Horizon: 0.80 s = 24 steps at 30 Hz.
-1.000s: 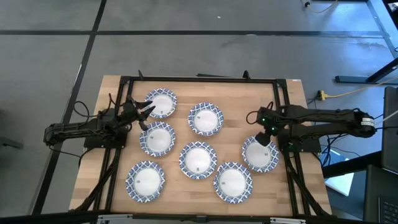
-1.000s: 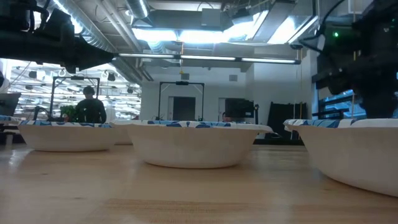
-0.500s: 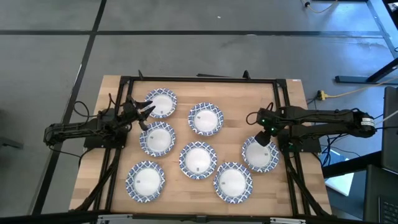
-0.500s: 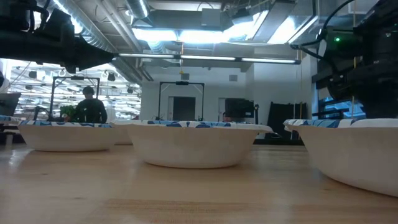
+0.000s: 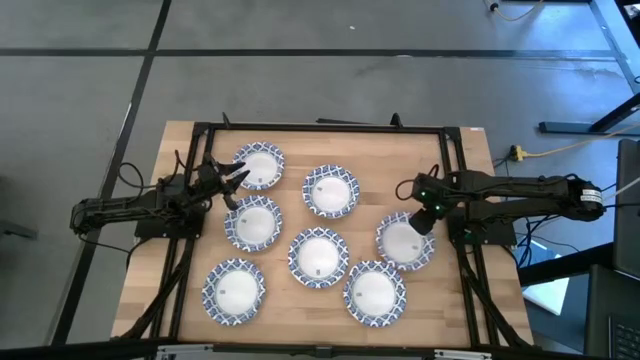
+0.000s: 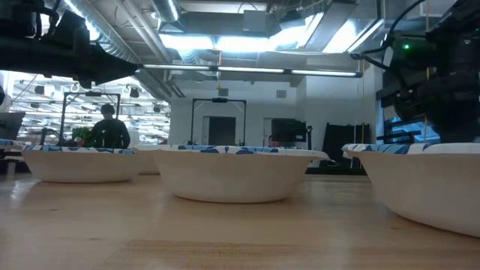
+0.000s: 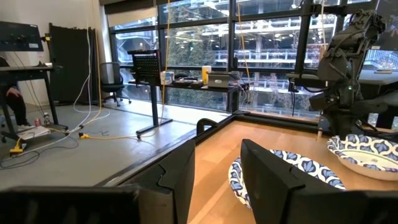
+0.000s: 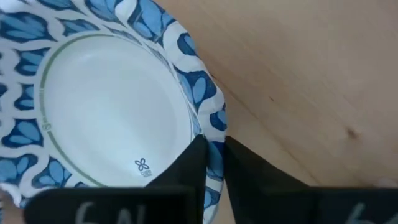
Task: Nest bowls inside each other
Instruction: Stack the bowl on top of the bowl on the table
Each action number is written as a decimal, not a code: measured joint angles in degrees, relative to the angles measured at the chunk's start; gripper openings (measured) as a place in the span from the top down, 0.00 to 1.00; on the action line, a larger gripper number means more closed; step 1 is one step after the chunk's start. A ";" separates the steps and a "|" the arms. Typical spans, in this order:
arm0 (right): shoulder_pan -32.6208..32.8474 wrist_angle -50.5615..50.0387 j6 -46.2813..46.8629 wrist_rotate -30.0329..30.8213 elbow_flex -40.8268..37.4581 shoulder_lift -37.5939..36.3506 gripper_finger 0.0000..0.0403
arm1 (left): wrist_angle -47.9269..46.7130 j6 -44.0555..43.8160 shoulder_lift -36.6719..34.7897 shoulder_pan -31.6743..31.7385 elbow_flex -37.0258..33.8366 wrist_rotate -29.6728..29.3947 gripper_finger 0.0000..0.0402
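A light wooden table (image 5: pixel 195 145) is edged by a black frame (image 5: pixel 320 127). Seven blue-rimmed bowls (image 5: pixel 318 257) are spread across its top, each set apart.

Right arm reaches in from its side, wrist bent down, right tool (image 5: pixel 421 222) low at the worktop with its fingers (image 8: pixel 186 168) pinched nearly together. Left arm sits stretched along its own side, left tool (image 5: pixel 233 178) held level, fingers (image 7: pixel 177 177) partly apart, gripping nothing.
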 joint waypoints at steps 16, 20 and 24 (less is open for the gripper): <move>-2.31 6.86 2.88 -1.72 6.12 0.00 0.98 | -0.01 0.03 0.00 0.02 -0.01 0.00 0.69; -4.45 7.25 1.43 0.39 10.68 0.02 0.98 | -0.01 0.03 0.02 0.02 -0.01 0.00 0.69; -6.26 8.28 -0.17 1.06 15.38 0.02 0.98 | -0.01 0.03 0.02 0.00 -0.01 0.00 0.69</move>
